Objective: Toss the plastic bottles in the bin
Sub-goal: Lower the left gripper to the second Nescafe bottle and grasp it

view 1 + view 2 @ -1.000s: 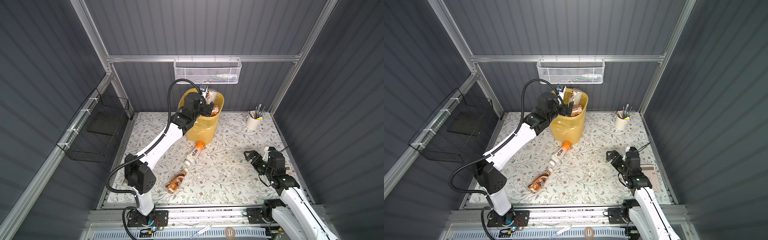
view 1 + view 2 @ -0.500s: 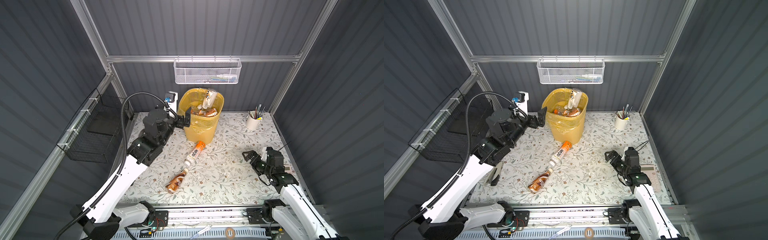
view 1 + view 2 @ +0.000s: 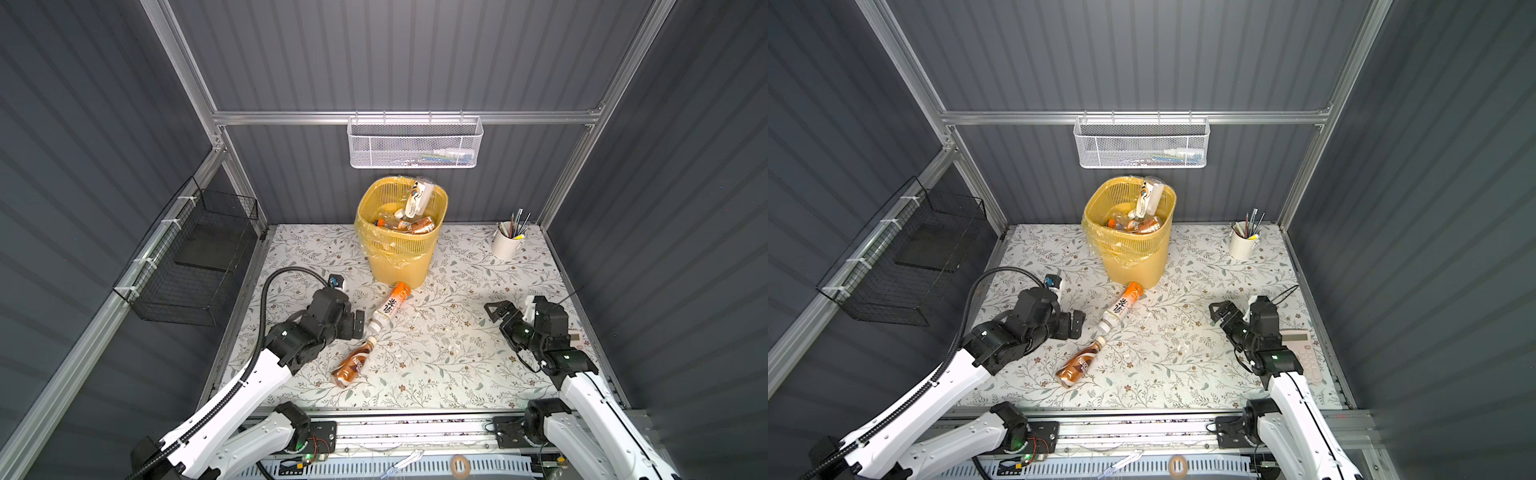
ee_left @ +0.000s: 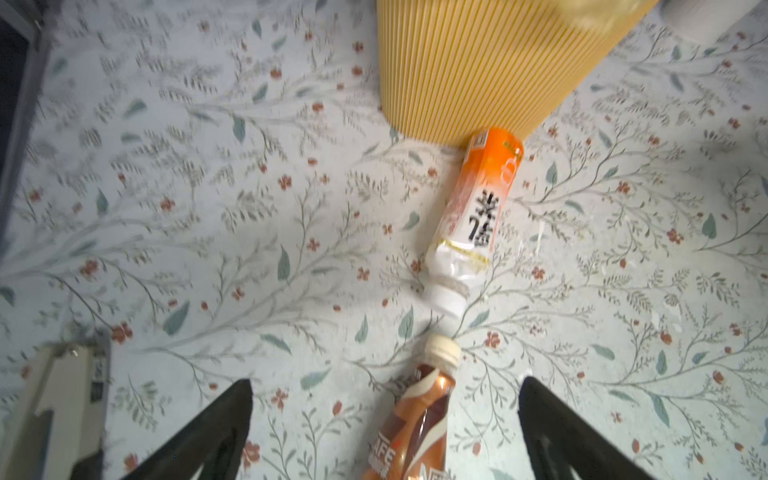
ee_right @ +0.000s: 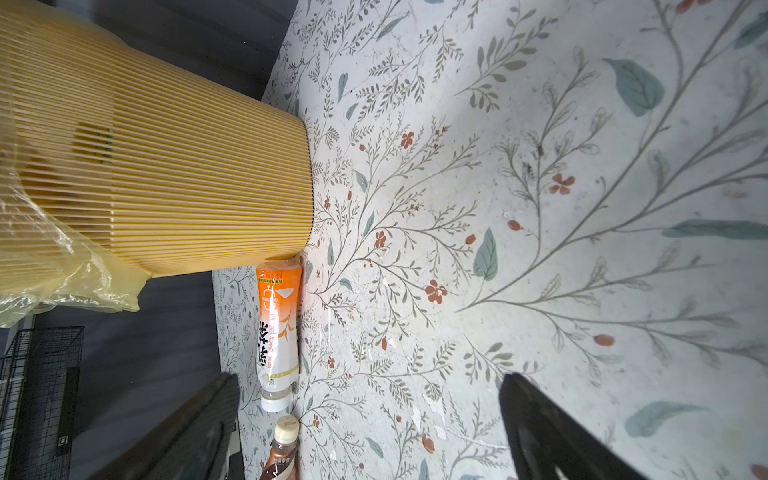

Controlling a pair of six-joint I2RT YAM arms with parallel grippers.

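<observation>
Both jaws gape wide, empty. Pinch the brown bottle [image 3: 353,365] at its narrow neck with your left and it squirts away.

White-shelled arms [image 3: 253,382] carry black joints [image 3: 328,309] and a ribbed black cable [image 3: 263,307].

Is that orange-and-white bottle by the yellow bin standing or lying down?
Lying down. The orange-and-white bottle lies flat on its side, base by the bin, cap pointing away from it.
</observation>
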